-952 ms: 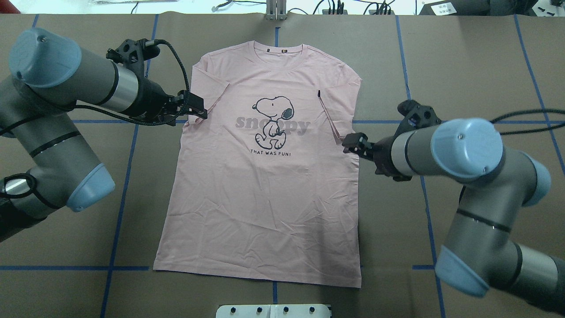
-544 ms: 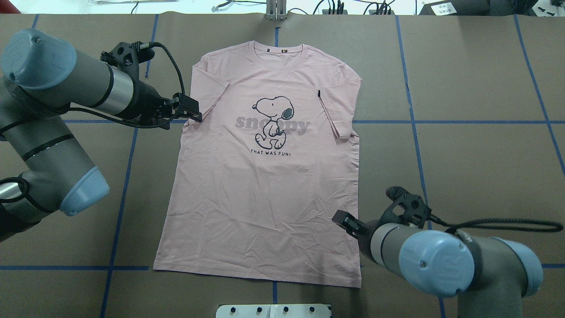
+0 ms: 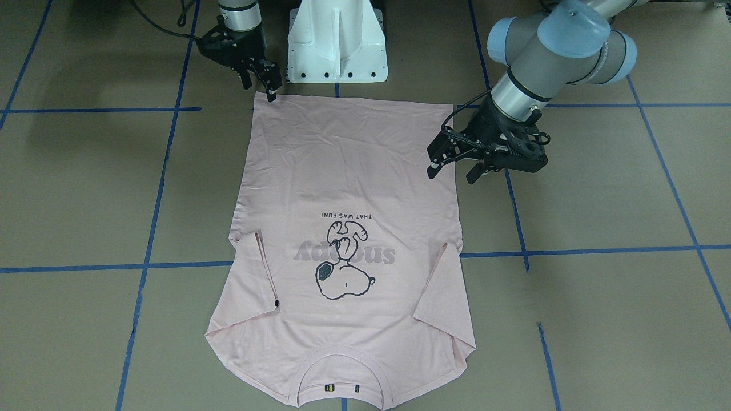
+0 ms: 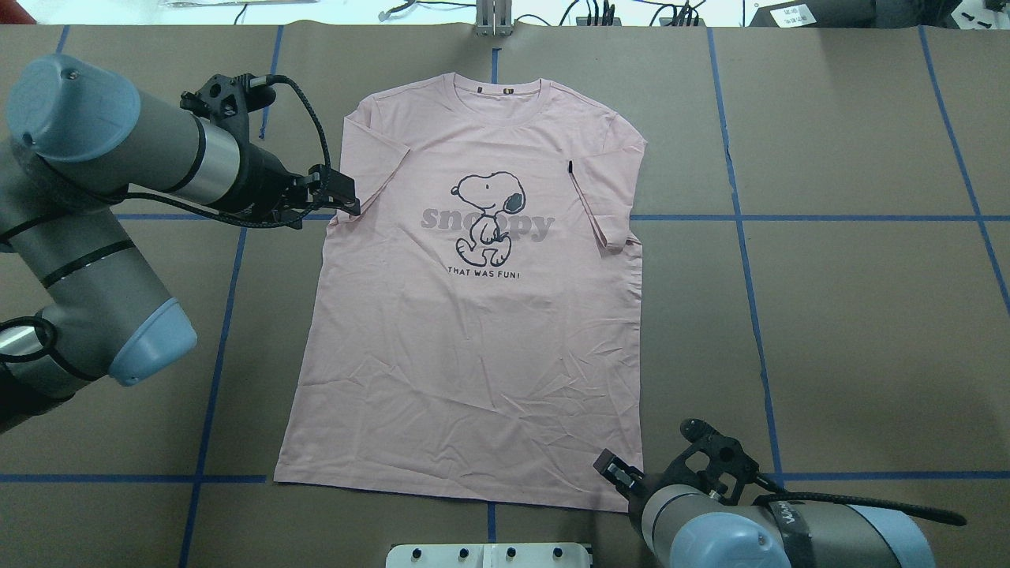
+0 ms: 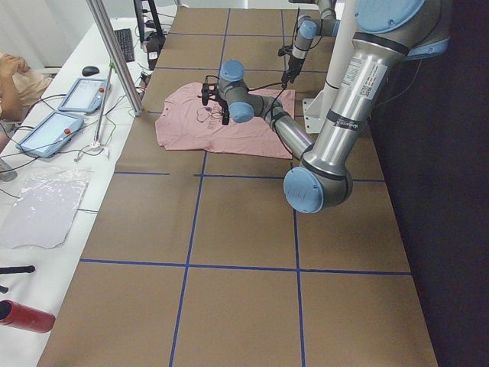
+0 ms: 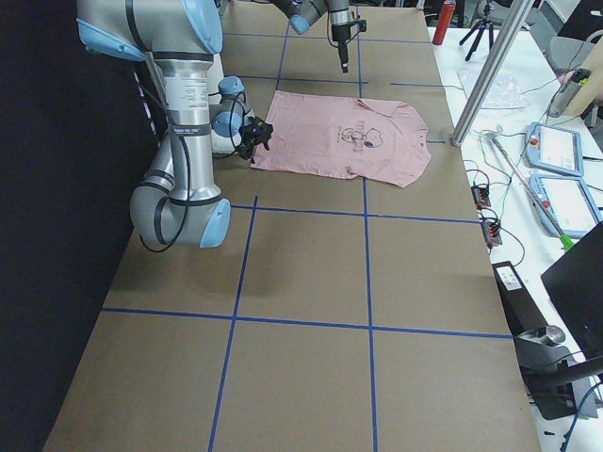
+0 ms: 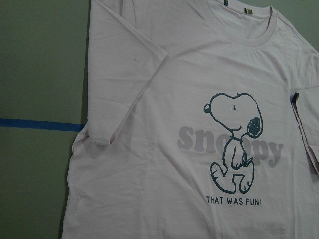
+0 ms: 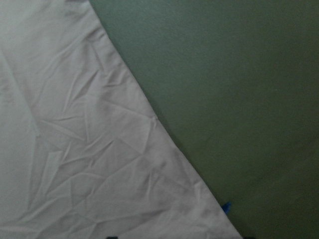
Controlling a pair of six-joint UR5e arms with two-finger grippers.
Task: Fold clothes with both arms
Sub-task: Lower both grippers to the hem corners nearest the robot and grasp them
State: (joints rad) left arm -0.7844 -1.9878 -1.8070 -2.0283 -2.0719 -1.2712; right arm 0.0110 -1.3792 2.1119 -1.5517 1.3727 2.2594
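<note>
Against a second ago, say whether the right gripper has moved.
Yes. Overhead, the right gripper went from near the upper blue tape line down to the lower tape line, at the hem corner of the T-shirt.

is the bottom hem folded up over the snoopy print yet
No, in the overhead view the T-shirt lies at full length, its hem flat at the near end and the print uncovered.

Your white pedestal base (image 3: 337, 40) stands close beside the right gripper's fingers (image 3: 273, 79). Blue tape lines (image 4: 789, 217) cross the brown table (image 4: 868, 331). Well beyond the left gripper's fingers (image 3: 438, 157), you have tablets (image 5: 47, 131) beside a person (image 5: 19, 76).
</note>
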